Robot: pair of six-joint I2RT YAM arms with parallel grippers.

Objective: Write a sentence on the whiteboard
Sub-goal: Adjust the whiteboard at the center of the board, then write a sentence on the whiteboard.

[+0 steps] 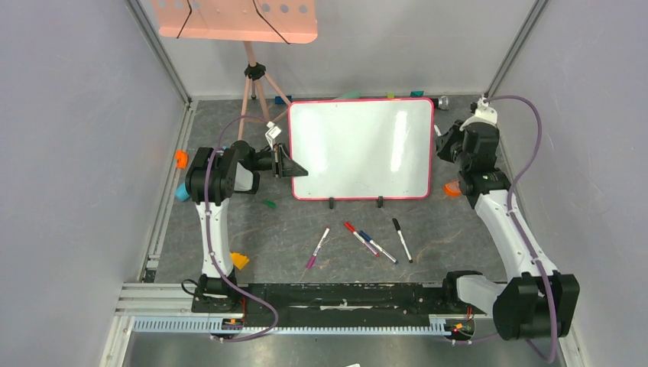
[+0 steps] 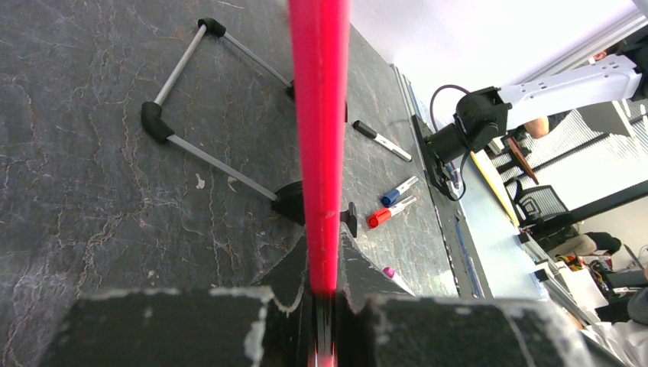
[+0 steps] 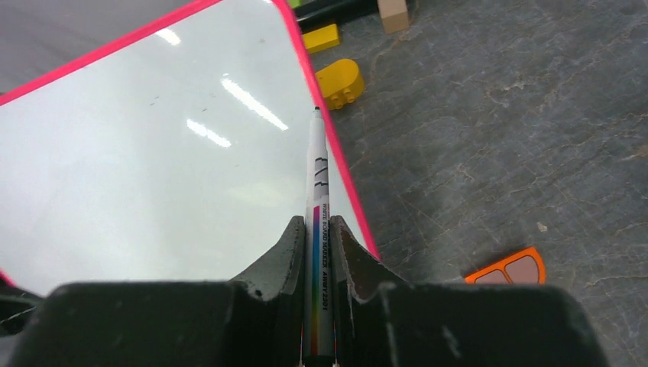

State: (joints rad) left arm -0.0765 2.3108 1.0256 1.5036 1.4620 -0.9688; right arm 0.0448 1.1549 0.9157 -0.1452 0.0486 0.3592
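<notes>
Left wrist: left tool (image 2: 324, 264) clamps the whiteboard (image 2: 319, 115) edge; right wrist: right tool (image 3: 315, 229) grips a seemingly uncapped marker (image 3: 317, 168).

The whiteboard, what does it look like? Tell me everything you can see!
The whiteboard is a big, glossy white rectangle with a thin pink-red frame and rounded corners. It is blank; only light glare shows on it. It stands propped on two small black feet on the dark table. The left gripper has its jaws shut on the board's left edge. The right gripper holds a marker with its tip at the right edge.
</notes>
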